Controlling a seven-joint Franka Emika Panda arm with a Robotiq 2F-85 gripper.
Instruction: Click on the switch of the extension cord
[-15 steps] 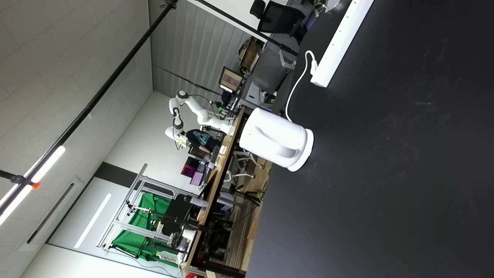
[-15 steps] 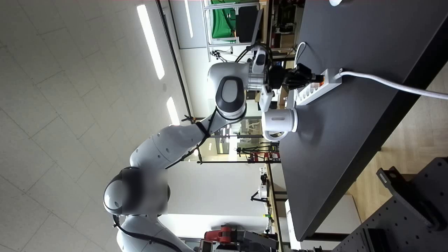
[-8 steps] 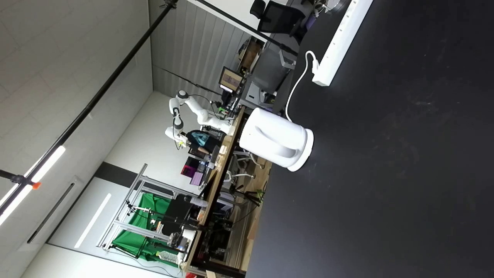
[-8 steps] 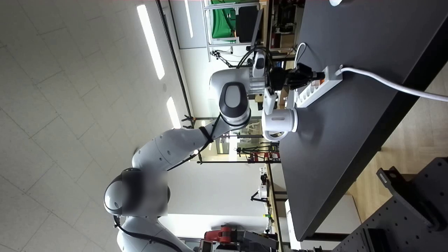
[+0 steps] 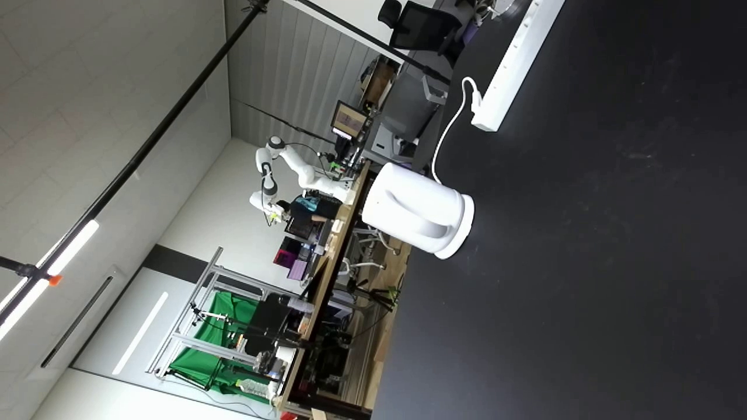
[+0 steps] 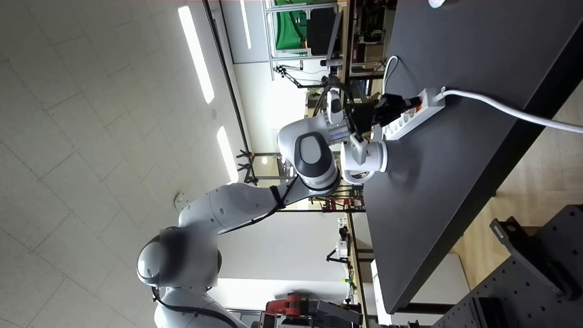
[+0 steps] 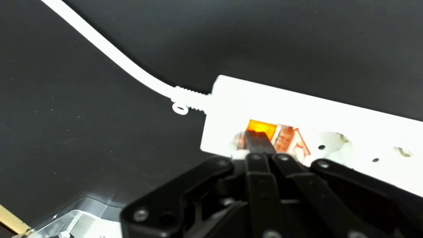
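Orange, the switch (image 7: 262, 127) lies at the corded end of the strip (image 7: 314, 114), just under the closed claw (image 7: 260, 142), contact unclear, the strip's length stretching away along the surface (image 7: 99, 148).

white kettle (image 5: 417, 213) stands upright on black table (image 5: 554, 262) in both exterior views, handle showing; background has black office chair (image 5: 425, 28), lit monitor (image 5: 350, 119), person (image 5: 309, 204) by wooden bench (image 5: 333, 256), green cloth (image 5: 233, 303) on metal frame (image 5: 213, 347); in an exterior view also ceiling lights (image 6: 196, 53), red machine (image 6: 287, 306), dark perforated panel (image 6: 505, 280), light wood floor (image 6: 492, 228)
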